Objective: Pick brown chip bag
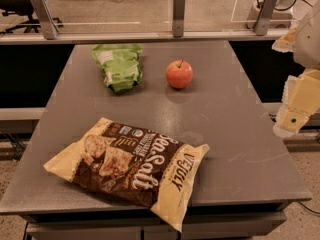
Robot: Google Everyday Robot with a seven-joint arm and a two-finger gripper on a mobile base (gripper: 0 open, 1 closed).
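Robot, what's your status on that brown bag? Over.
Pincer right of table, apart from brown bag. Bag flat at front edge, corner overhanging. Apple, green bag behind, not in way.

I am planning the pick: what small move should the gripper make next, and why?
Probably swing the gripper left, over the large crinkly brown chip bag with cream ends: the gripper hangs beyond the grey table's right edge, while the bag lies at the near-left edge.

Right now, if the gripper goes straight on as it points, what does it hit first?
The gripper, at the right edge, points down; it would probably meet the table's right rim, though depth is unclear. The brown chip bag lies far left.
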